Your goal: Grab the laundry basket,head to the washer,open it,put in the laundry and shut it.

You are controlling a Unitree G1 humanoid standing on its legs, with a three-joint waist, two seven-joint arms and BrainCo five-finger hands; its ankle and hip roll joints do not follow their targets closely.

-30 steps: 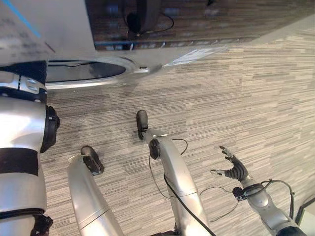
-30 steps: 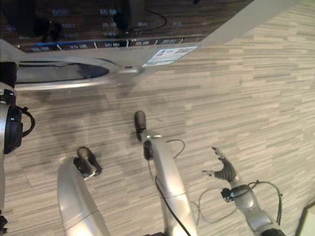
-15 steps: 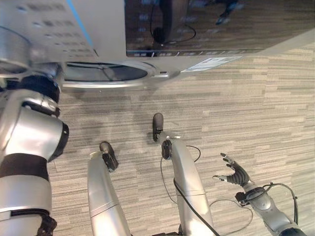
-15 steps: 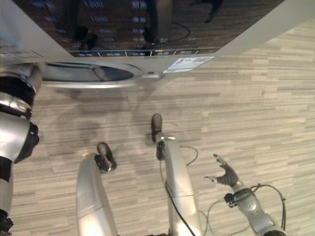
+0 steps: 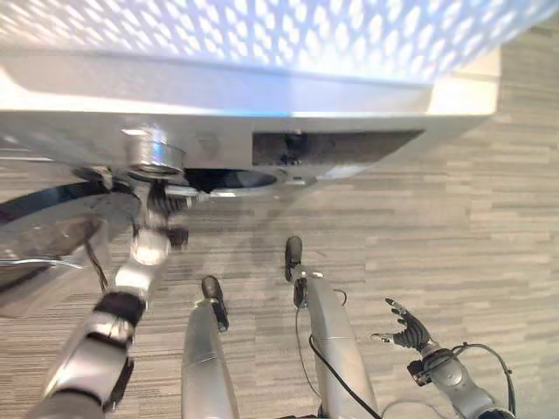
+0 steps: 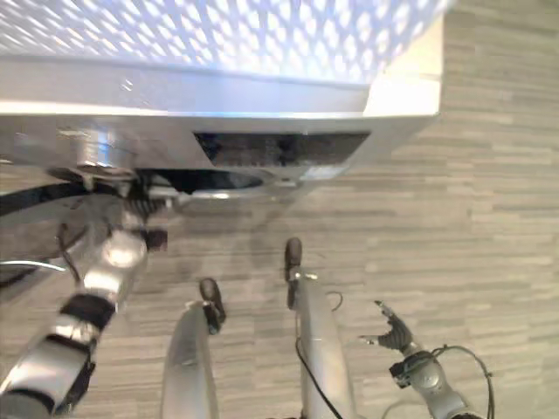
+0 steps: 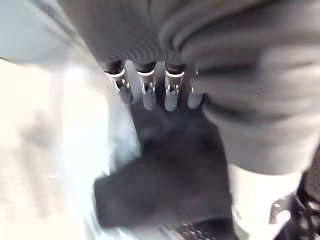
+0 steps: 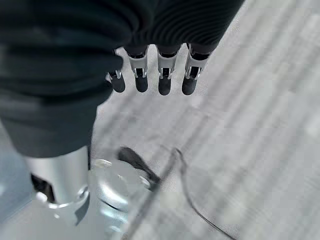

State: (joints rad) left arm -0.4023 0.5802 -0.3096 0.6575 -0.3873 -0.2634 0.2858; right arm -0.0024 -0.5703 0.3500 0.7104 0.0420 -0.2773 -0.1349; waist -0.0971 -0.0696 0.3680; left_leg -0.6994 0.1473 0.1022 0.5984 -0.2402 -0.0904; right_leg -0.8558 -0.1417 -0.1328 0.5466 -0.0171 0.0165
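- Laundry basket (image 5: 262, 35): a white perforated wall spans the top of both eye views, directly above the washer.
- Washer (image 5: 454, 100): its silver-grey body crosses the upper half of the eye views; a dark control panel (image 5: 336, 147) sits at centre, just below the basket wall.
- Washer door (image 5: 52, 236): a round glass door with a dark rim lies at the left edge of the left eye view, swung away from the dark opening (image 5: 231, 179) beneath the panel.
- Left hand (image 5: 162, 205): raised at the washer front, centre-left, beside the door rim. In the left wrist view its fingers (image 7: 145, 95) point at a dark blurred shape; they grasp nothing.
- Right hand (image 5: 403, 327): lower right of the eye views, over the striped carpet (image 5: 489, 244), fingers spread and relaxed, holding nothing.
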